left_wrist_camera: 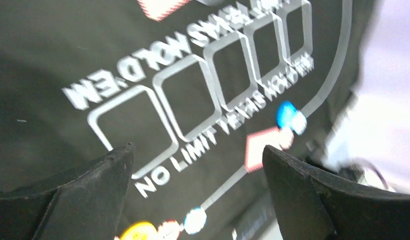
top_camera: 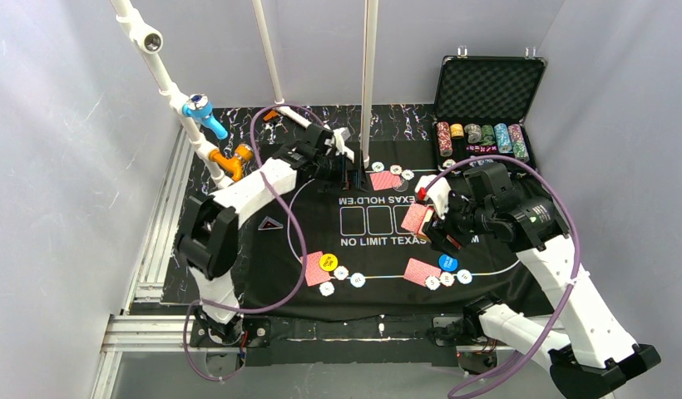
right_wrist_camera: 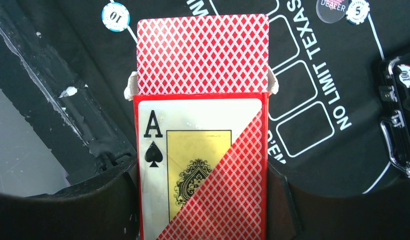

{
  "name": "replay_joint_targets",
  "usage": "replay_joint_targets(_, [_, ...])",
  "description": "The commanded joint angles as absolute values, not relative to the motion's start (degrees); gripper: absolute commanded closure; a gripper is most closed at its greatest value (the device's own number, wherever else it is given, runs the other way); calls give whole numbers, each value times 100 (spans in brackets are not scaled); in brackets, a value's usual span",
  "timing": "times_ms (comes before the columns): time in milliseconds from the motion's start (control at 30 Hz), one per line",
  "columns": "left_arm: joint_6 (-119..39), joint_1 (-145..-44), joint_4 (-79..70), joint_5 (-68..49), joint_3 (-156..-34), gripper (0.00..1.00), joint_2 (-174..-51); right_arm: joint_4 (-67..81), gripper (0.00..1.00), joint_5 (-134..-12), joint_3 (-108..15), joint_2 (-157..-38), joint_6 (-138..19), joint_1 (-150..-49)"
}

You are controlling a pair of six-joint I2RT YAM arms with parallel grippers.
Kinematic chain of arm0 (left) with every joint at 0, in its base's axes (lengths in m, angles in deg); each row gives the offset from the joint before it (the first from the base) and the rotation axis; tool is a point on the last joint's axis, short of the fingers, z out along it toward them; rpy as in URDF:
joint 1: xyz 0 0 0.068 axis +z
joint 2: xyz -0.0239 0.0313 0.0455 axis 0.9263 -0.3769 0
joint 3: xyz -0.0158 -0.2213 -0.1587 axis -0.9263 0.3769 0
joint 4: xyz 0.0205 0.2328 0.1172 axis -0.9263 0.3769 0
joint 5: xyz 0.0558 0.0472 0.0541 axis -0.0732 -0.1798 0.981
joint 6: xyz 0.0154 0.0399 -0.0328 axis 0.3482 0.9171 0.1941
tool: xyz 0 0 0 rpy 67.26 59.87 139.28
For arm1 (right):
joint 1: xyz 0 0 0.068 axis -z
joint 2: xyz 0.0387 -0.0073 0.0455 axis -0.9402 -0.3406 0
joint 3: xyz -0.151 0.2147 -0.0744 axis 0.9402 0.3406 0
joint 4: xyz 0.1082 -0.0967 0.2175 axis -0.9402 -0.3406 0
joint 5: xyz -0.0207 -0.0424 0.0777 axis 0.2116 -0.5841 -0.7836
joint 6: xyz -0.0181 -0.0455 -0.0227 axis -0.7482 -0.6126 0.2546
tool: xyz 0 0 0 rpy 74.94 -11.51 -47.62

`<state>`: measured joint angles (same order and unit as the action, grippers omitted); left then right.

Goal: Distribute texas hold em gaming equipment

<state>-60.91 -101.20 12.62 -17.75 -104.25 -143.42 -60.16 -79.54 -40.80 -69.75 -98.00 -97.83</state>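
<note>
1. Read white "NO LIMIT TEXAS" along the near side of the black felt mat (top_camera: 379, 249), with "HOLD'EM" upside down at the far side.
2. Read "A" over a spade on the red card box (right_wrist_camera: 200, 150). Read "10" on a pale round chip (right_wrist_camera: 115, 16), "5" on a second chip (right_wrist_camera: 357, 10), and "DEALER" on a clear round disc (right_wrist_camera: 333, 9) just beside the second. Possibly "100" on a chip (right_wrist_camera: 406, 75) at the frame edge; too small to be sure.
3. Noted an open black foam-lined case (top_camera: 490, 87) beyond the mat's far right corner, with rows of coloured chips (top_camera: 481, 137) standing inside.
4. Counted three red-backed cards lying flat on the mat:
   - Near left (top_camera: 318, 268), against a yellow round disc (top_camera: 328, 262), with three white chips (top_camera: 341, 273) beside.
   - Near right (top_camera: 421, 272), by a blue round disc (top_camera: 447, 263), with three more chips (top_camera: 447, 279) alongside.
   - Far centre (top_camera: 385, 180), with chips near.
5. Found the right gripper (right_wrist_camera: 200, 210) clamped on both flanks of the red card box, held above the mat right of centre, with a red-backed deck (right_wrist_camera: 203, 52) protruding from the box's open top.
6. Found the left gripper (left_wrist_camera: 198, 195) over the far side of the mat, jaws spread wide, holding and touching nothing. Wrist view blurred.
</note>
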Motion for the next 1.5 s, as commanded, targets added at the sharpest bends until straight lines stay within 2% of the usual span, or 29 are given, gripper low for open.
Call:
replay_joint_targets(0, [-4932,-10012,2164,-4523,-10437,2,-13307,-5401,99,-8345,-3914,-6912,-9908,-9768])
replay_joint_targets(67, [-4905,-10004,2293,-5359,-10473,2,-13024,-5243,99,-8462,-3858,-6960,-9930,-9768])
replay_joint_targets(200, [-5347,-10067,2181,-6259,-10529,2,-12784,-4953,99,-8676,-3803,-7042,-9918,-9767])
replay_joint_targets(333, [-5418,-10328,2097,-6280,-10538,2,-12715,-4761,99,-8882,-3798,-7102,-9923,-9768])
replay_joint_targets(800, [-5804,-11008,1801,-5971,-11134,16,-13399,-4426,99,-9166,-3896,-7244,-9884,-9886])
replay_joint_targets(933, [-6029,-11044,1655,-5969,-11101,24,-13495,-4310,99,-9303,-3904,-7223,-9835,-9908])
replay_joint_targets(1200, [-6293,-10897,1353,-6067,-10664,47,-13293,-4214,99,-9410,-3786,-6975,-9860,-9909])
replay_joint_targets(1467, [-6515,-10595,1103,-6088,-10397,59,-13104,-4256,99,-9415,-3736,-6935,-9878,-9909])
